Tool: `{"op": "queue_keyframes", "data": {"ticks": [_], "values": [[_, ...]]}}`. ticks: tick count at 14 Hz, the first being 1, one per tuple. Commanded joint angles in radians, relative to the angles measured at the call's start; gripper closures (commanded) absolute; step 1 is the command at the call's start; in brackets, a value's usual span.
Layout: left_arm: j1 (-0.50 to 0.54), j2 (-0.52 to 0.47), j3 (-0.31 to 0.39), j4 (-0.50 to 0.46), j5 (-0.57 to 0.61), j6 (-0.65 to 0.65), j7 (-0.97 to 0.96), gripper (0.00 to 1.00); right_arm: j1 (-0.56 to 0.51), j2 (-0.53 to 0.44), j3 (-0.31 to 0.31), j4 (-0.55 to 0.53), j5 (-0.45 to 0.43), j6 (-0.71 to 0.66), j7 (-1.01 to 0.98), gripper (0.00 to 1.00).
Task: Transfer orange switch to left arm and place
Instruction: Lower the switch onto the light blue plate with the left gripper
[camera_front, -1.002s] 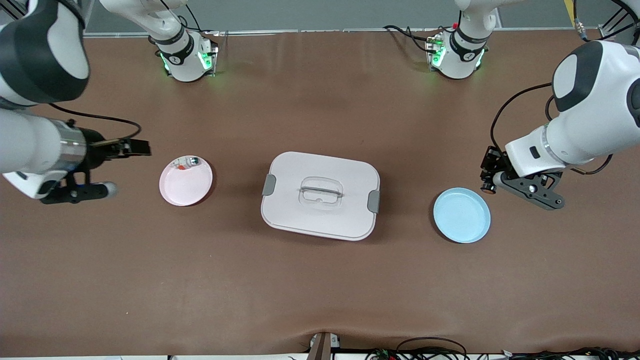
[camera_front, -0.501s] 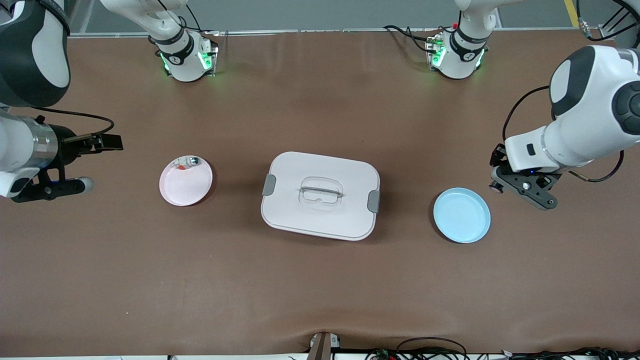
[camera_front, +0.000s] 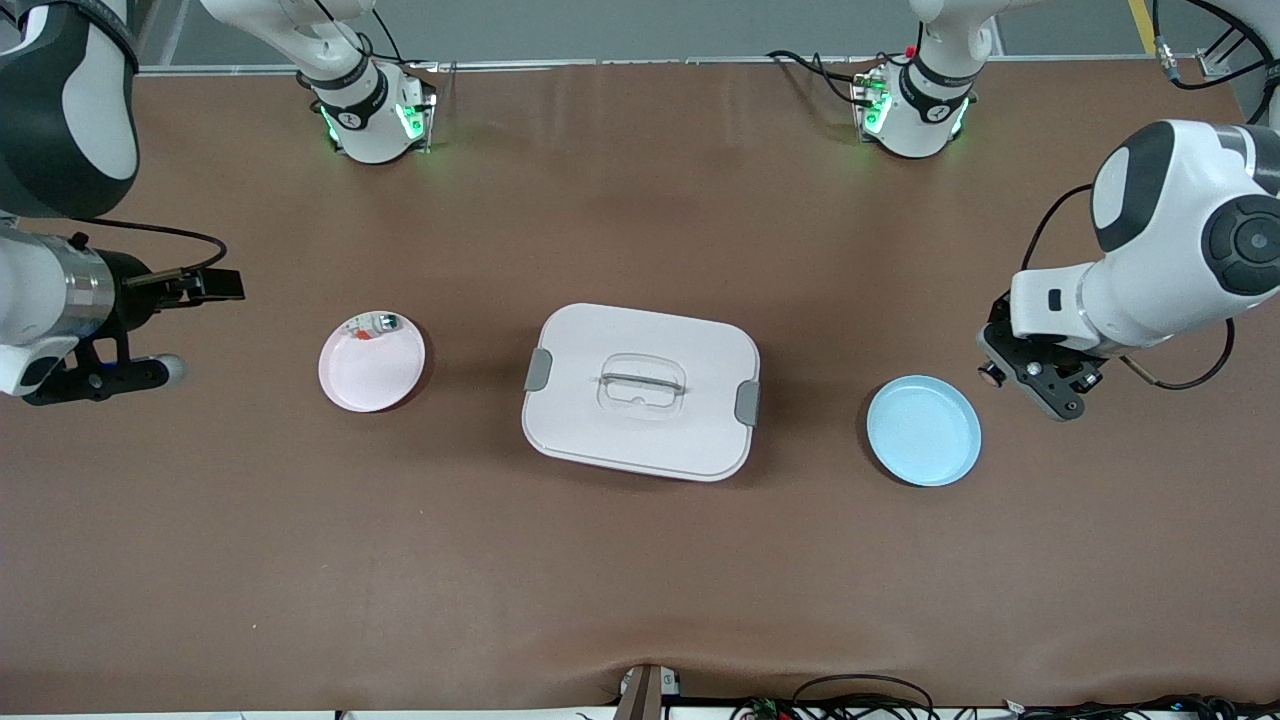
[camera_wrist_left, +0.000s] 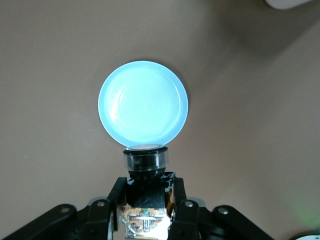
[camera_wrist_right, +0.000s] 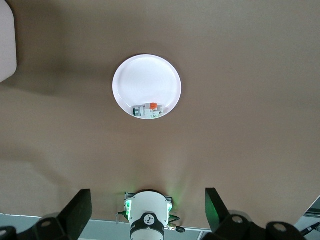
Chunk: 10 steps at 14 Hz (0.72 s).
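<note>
**Desk:** Where is the orange switch right now?

**Operator:** I have the orange switch (camera_wrist_left: 145, 160) up in the air, clamped in the left end effector (camera_wrist_left: 146, 195); the fingers (camera_wrist_left: 116, 192) press on its dark body from both sides, and its round face points down at the surface (camera_front: 640, 580); in the left wrist view that face looks pale and sits right at the rim of the blue plate (camera_front: 923, 430). In the front view I read the switch at about two o'clock from that plate, over the surface just beside the rim rather than over the plate's middle.

**Desk:** And the other arm?

**Operator:** The right arm waits; the right end effector (camera_wrist_right: 147, 200) hangs with its fingers wide apart and nothing between them, over the surface at the right arm's end, at roughly ten o'clock from the pink plate (camera_front: 370, 395) and well apart from it.

**Desk:** Anything on that pink plate?

**Operator:** Small whitish parts (camera_front: 378, 324) with green and orange bits lie at its twelve o'clock edge; I cannot tell how many.

**Desk:** The box?

**Operator:** The box (camera_front: 640, 390) sits lid on, between the two plates; pink plate at its nine o'clock, blue plate at its three to four o'clock; neither end effector is over it.
</note>
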Motion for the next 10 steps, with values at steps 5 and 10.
{"op": "queue_keyframes", "data": {"ticks": [5,10], "values": [[0.026,-0.008,-0.011,-0.209,0.020,0.282,0.122,1.00,-0.021,-0.015,0.015,-0.011,-0.039,-0.004,-0.003,0.00],[0.024,0.033,-0.014,-0.246,0.038,0.394,0.293,1.00,-0.072,-0.049,-0.014,-0.009,-0.024,-0.003,0.036,0.00]]}}
